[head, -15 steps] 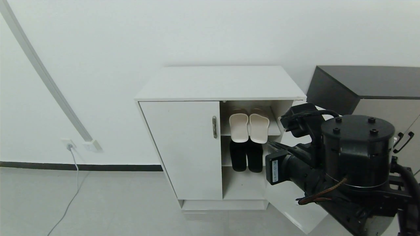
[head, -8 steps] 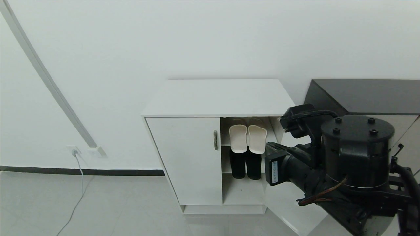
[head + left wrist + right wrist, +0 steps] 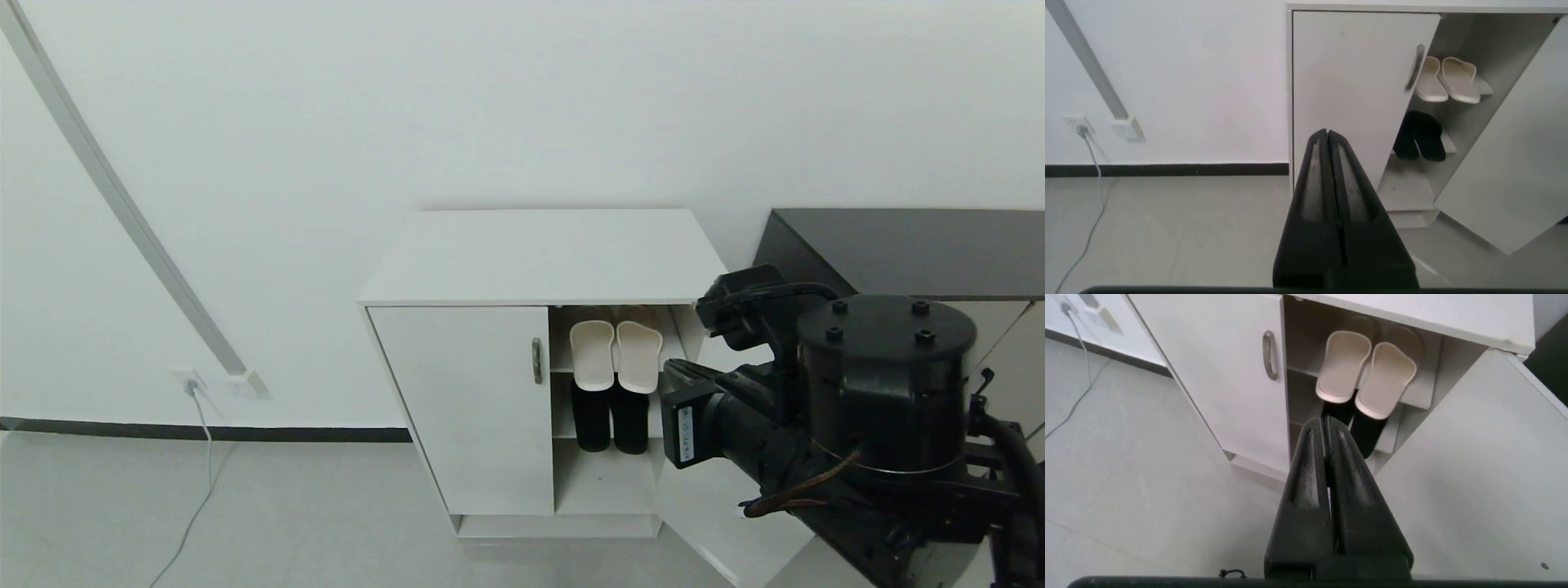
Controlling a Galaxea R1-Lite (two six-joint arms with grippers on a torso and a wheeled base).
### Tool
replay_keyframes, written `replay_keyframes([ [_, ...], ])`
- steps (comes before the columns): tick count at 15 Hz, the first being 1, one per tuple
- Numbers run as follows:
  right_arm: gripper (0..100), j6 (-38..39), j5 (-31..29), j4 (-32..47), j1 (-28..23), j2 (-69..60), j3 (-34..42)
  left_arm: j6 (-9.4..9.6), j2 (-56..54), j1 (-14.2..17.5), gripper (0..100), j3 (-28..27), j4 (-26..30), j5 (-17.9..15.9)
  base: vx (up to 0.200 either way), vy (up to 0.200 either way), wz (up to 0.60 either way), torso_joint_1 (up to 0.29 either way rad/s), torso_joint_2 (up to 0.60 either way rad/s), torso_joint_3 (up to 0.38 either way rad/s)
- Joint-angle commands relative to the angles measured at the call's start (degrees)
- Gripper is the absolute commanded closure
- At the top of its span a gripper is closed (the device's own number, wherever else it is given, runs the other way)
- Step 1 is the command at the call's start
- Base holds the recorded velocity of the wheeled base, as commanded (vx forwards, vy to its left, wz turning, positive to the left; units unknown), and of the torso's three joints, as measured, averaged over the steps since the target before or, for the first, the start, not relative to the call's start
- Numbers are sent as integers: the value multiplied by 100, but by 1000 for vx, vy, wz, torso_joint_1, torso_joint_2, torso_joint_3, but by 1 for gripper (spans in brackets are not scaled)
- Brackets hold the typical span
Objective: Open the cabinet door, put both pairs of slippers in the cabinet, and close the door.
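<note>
The white cabinet stands against the wall with its left door closed and its right door swung open. A pair of white slippers lies on the upper shelf, and a pair of black slippers sits on the shelf below. My right arm stands in front of the open door. My right gripper is shut and empty, pointing at the open compartment with the white slippers beyond its tip. My left gripper is also shut and empty, in front of the closed door.
A dark cabinet stands right of the white one, close to the open door. On the wall at the left are a socket with a cable and a slanted grey conduit. Grey floor lies in front.
The whole head view has shifted: the cabinet now looks smaller and lower, so the camera has moved back. Slippers, doors and both shut grippers are unchanged.
</note>
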Motion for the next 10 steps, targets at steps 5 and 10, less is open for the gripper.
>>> replay_keyframes([
  [5,100,-1,109,-12,3,-1,35,-2,4,0,100,0,0,1,0,0,-240,0,1,1],
  [10,100,8,127,-12,3,-1,35,-2,4,0,100,0,0,1,0,0,-600,5,0,-1],
])
